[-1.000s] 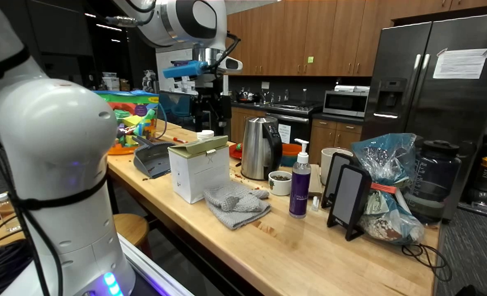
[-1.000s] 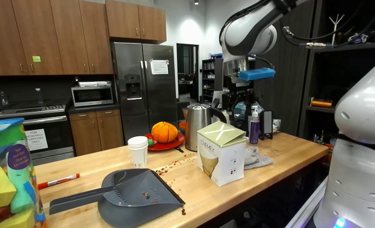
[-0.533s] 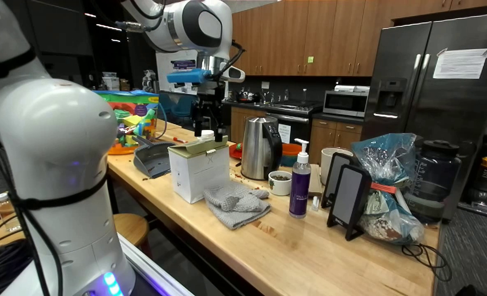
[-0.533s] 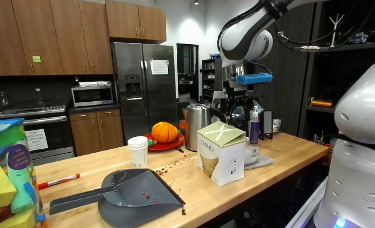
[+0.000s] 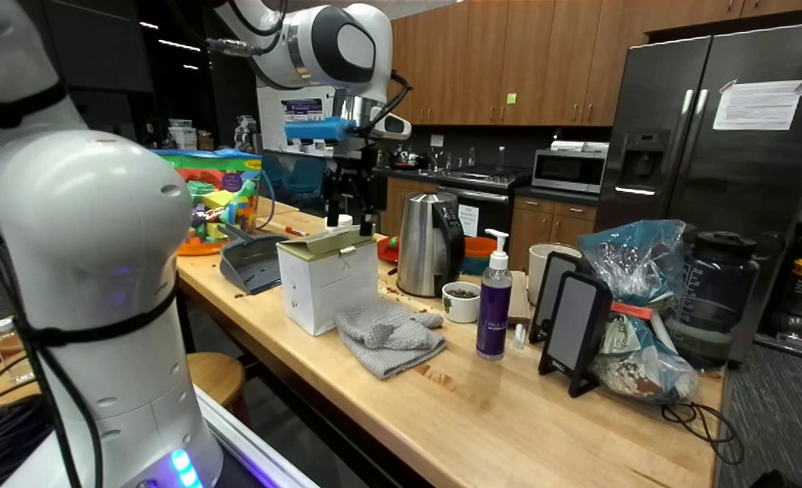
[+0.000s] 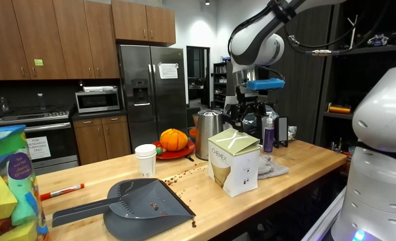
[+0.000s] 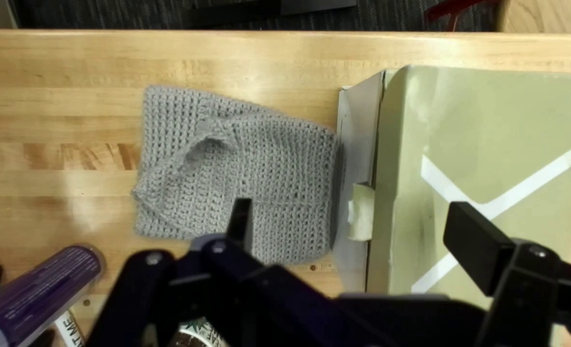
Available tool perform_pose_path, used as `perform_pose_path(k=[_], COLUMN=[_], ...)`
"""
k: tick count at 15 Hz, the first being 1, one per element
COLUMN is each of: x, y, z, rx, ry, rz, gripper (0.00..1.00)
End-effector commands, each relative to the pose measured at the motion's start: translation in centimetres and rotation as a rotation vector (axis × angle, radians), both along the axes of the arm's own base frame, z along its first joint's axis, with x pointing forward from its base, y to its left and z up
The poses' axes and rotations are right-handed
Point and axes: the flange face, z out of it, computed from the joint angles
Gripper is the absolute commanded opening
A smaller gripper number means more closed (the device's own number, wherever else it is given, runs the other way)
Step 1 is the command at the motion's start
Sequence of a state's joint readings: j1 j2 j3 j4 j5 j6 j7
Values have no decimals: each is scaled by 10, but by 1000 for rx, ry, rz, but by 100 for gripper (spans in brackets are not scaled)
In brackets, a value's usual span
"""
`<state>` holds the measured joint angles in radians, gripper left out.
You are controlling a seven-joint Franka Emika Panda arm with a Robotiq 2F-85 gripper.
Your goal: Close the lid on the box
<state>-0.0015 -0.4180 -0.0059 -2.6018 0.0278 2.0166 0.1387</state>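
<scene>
Wrist view: my tool (image 7: 355, 221) reaches in from the bottom of the frame with its two fingers (image 7: 478, 246) spread wide, gripping nothing. One finger shows over a grey knit cloth (image 7: 266, 168) near the centre, the other over the green lid (image 7: 497, 120), which carries a white X. In both exterior views I have the tool pointing down close to the lid; whether a fingertip touches it, I cannot tell.

The box (image 6: 234, 179) sits at the right of the wrist frame; in an exterior view it stands upright right of centre, a white carton lettered CHEMEX. Its lid lies over the top, the edge facing the cloth slightly raised, with a narrow gap beneath.

In an exterior view the wooden surface (image 6: 101, 177) carries a steel kettle (image 6: 208, 134) behind the box, a grey dustpan (image 6: 144, 224) at the lower left, stacked paper cups (image 6: 145, 162), a red plate (image 6: 176, 155) with an orange pumpkin (image 6: 173, 140), and a purple pump bottle (image 6: 268, 139) at right. Beyond, wooden cabinets (image 6: 40, 33) fill the upper left beside a dark steel fridge (image 6: 168, 100).
</scene>
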Motion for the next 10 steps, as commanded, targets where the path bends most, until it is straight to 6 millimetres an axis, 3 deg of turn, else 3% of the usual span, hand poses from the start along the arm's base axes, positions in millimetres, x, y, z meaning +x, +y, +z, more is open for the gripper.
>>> perform_pose_path(k=[1,10], x=[5,8], y=[-12,-27], z=[3,1], rx=[40,75], ry=[-7,4], rz=[-22,-69], gripper=[100,100])
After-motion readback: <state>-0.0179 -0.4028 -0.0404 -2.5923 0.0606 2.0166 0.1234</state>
